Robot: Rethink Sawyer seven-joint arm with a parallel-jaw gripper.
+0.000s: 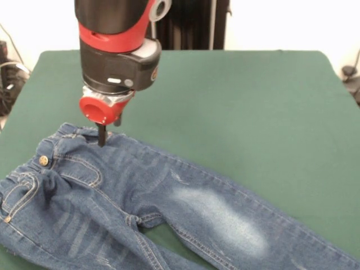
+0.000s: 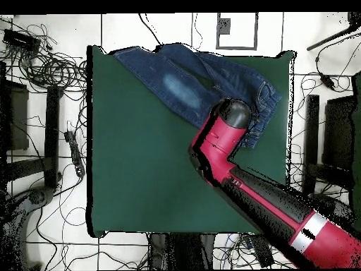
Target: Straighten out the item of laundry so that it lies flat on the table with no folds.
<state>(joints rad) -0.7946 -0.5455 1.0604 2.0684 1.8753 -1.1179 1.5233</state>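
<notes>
Jeans [image 1: 169, 208] fill the near part of the front view: blue denim, tan stitching, a brass button [image 1: 43, 161] at the waistband. Waist lies toward the picture's left; one leg runs toward the lower right and carries a faded whitish patch [image 1: 219, 216] on the thigh. Second leg leaves the frame at the bottom edge. Cloth around the waistband and pocket is rumpled, with creases across the seat and upper legs; not flat.

Table [image 1: 253, 101]: dark green top, rounded corners, much larger than the jeans. In the front view the jeans sit at the near left part of it.

Overhead view: jeans [image 2: 190, 77] lie along the table's [image 2: 141, 155] top edge, reaching toward the upper right corner, legs pointing toward the upper left. Leg ends extend past the table edge. Faded patch visible on one leg there too.

Arm [image 1: 115, 50], red and black, comes down over the waist end. Gripper [image 1: 102, 136] shows as a dark tip below a red collar, tip touching or just above the far hip, beside the waistband. Only one dark finger is clearly seen; whether the pincer is wide, narrow, or pinching cloth, I cannot tell. In the overhead view the arm's wrist [image 2: 233, 116] covers the gripper and part of the waist.

Cables [image 2: 49, 63] lie on the floor around the table.
</notes>
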